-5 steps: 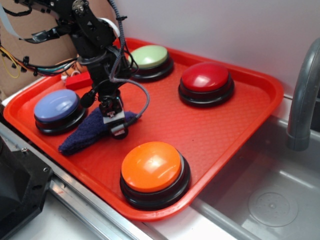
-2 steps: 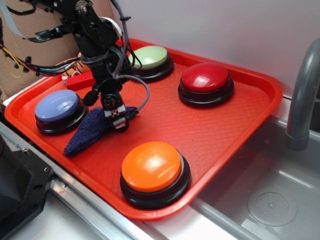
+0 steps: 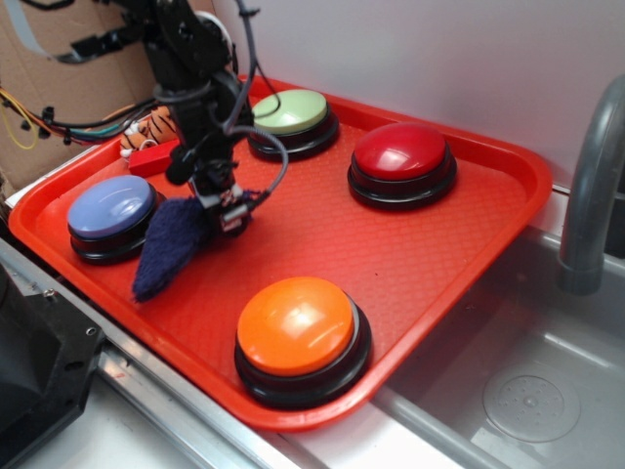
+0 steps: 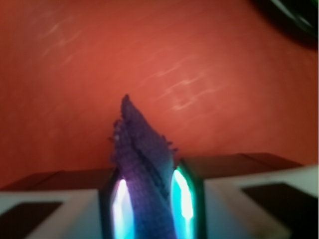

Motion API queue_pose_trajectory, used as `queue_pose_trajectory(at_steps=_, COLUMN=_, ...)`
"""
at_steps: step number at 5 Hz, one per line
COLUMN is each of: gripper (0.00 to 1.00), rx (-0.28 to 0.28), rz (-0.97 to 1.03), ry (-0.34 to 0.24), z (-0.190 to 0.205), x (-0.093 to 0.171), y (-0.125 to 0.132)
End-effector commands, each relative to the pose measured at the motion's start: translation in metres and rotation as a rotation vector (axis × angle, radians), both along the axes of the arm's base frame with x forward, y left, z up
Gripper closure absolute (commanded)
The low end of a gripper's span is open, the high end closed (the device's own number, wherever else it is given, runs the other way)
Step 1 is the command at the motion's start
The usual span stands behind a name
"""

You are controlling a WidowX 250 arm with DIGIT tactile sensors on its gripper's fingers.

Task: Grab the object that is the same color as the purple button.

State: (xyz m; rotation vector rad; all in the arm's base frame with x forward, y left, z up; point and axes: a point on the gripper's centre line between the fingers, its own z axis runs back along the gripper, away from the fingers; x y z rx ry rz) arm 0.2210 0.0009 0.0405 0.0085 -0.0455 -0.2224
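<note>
The object, a dark purple-blue terry rag (image 3: 168, 246), is held near one end by my gripper (image 3: 229, 215), which is shut on it just above the red tray (image 3: 410, 264). Its free end droops toward the tray's near-left edge. In the wrist view the rag (image 4: 144, 164) is pinched between the two lit fingertips of my gripper (image 4: 148, 199), with its tip pointing away over the tray floor. The purple button (image 3: 110, 210), lavender dome on a black base, stands at the tray's left, just beside the rag.
A pale green button (image 3: 291, 117) stands at the back, a red button (image 3: 402, 156) at the back right and an orange button (image 3: 298, 332) at the front. A red block (image 3: 154, 158) lies behind the arm. A grey faucet (image 3: 591, 195) and sink (image 3: 508, 381) are at the right.
My gripper has risen and shifted slightly back-left with the rag in it. The rag's gripped end has lifted a little, its free end still low at the tray.
</note>
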Motion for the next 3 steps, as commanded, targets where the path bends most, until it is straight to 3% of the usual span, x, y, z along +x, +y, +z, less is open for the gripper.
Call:
queue_pose_trajectory(at_steps=1, gripper=1.0, rx=0.096, rz=0.419, ry=-0.041, z=0.093, x=0.037, y=0.01)
queue_pose_trajectory(at_steps=3, gripper=1.0, rx=0.033, rz=0.575, ry=-0.16, z=0.167, x=0.041, y=0.03)
